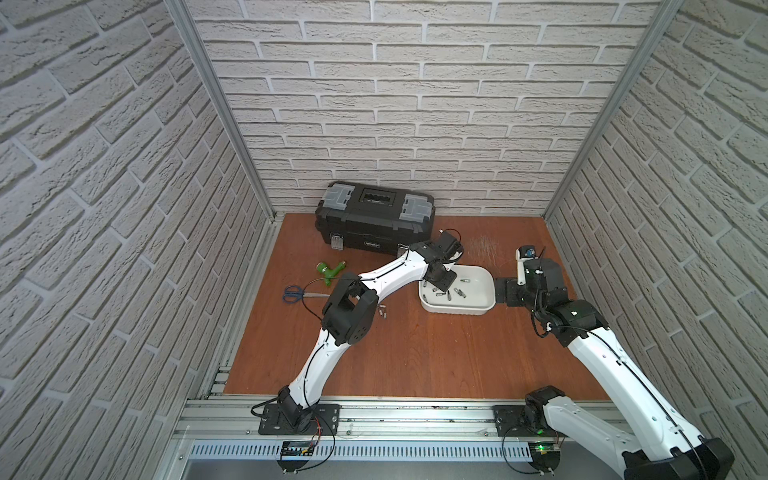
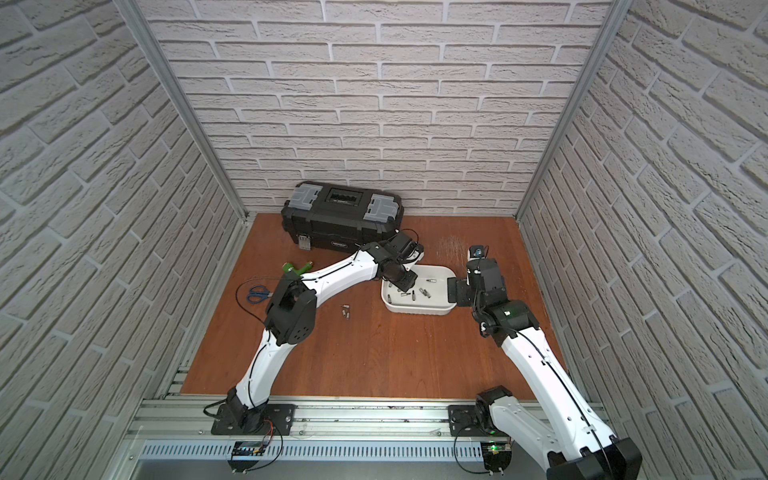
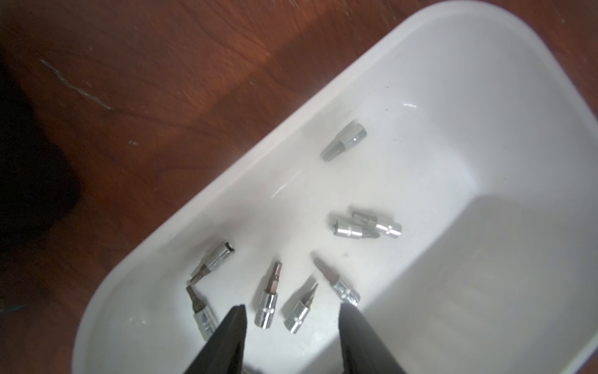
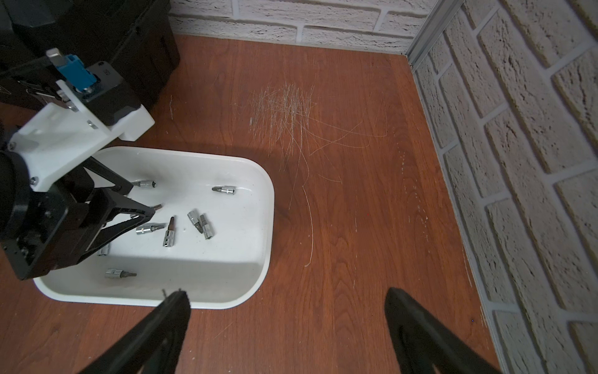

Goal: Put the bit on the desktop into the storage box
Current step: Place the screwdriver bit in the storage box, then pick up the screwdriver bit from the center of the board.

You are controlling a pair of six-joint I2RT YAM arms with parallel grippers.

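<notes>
Brick-papered walls around a red-brown desk (image 1: 415,365), with the box (image 1: 453,308) at 3 o'clock of centre in both top views. Holds some nine bits (image 3: 269,296), while a few loose bits (image 1: 382,311) lie on the wood close together at its 9 o'clock. Left claw (image 3: 291,311) over the box's 9 o'clock end, partly spread, nothing between the tips; right claw (image 4: 288,298) just beside the 3 o'clock end, spread wide and empty. Judged well along but unfinished, the loose bits not yet fetched and dropped in.
</notes>
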